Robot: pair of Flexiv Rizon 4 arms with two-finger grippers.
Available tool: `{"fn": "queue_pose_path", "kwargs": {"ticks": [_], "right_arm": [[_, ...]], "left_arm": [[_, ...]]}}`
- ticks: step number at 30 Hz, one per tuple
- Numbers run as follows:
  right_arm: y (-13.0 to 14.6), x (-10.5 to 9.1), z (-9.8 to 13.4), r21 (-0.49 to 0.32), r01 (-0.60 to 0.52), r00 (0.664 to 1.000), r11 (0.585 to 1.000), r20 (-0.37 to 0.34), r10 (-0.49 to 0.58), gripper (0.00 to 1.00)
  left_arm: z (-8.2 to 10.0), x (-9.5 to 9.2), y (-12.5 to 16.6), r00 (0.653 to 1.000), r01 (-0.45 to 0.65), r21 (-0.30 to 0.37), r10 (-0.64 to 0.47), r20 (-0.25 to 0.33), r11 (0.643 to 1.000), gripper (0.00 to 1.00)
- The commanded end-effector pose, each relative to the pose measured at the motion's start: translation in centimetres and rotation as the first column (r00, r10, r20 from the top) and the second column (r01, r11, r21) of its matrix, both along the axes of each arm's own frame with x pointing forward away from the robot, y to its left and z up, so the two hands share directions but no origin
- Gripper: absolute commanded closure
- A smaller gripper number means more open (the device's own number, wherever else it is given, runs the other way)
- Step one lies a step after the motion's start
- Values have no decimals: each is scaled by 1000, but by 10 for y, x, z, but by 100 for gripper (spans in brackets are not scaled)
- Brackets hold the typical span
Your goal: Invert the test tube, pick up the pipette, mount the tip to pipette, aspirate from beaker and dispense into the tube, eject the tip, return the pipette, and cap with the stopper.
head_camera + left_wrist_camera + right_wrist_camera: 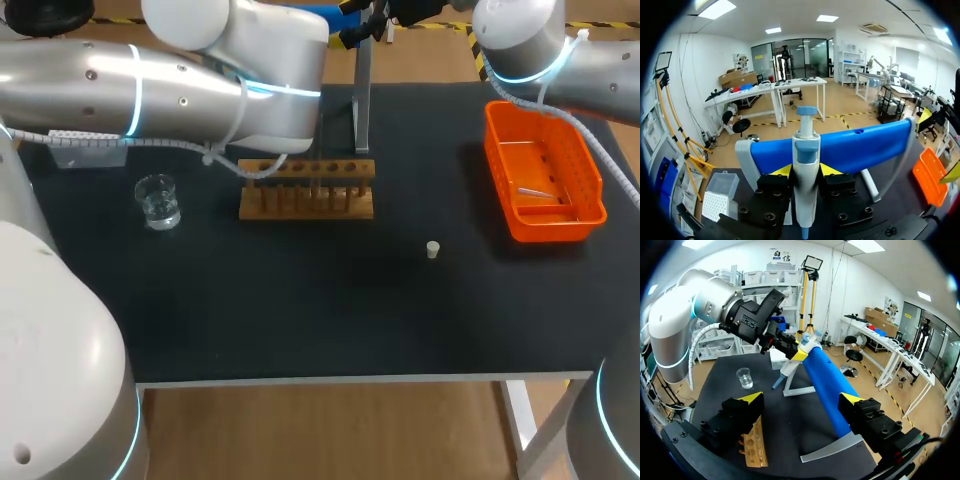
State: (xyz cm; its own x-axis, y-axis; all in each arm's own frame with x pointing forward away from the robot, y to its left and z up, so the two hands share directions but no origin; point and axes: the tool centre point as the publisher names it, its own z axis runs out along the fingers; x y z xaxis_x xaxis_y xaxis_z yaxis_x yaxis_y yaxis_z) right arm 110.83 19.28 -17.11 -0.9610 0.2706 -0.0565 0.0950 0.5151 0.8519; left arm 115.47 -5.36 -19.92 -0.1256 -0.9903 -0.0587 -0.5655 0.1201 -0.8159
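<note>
Grey-white plastic pipette [806, 150], judged light, stiff and slick, is pinched mid-body by the left gripper [806, 171]; the right gripper [801, 400] is spread.

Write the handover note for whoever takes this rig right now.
Left gripper: shut on the pipette, which is at the blue stand.
Right gripper: open, empty, near the stand.
Things: beaker left of the rack; stopper loose on the mat; basket at right; tip box beside the left gripper.
Tube: I cannot make it out, so inversion is unconfirmed.
Done: tip ejected.
Left: release pipette on the stand, cap.
</note>
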Motion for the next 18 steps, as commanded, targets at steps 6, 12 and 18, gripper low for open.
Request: {"fn": "queue_pose_path", "kwargs": {"ticks": [6,12,18], "right_arm": [[-1,1,1,-5,-2,1000,1000,-4,2,0],[-1,1,1,-5,-2,1000,1000,-4,2,0],[-1,1,1,-5,-2,1000,1000,-4,2,0]], "left_arm": [[9,-6,-1,1000,-7,-11,7,11,1000,0],[25,-19,-2,999,-3,-16,3,34,1000,0],[44,-44,-10,996,57,-22,-56,70,998,0]]}}
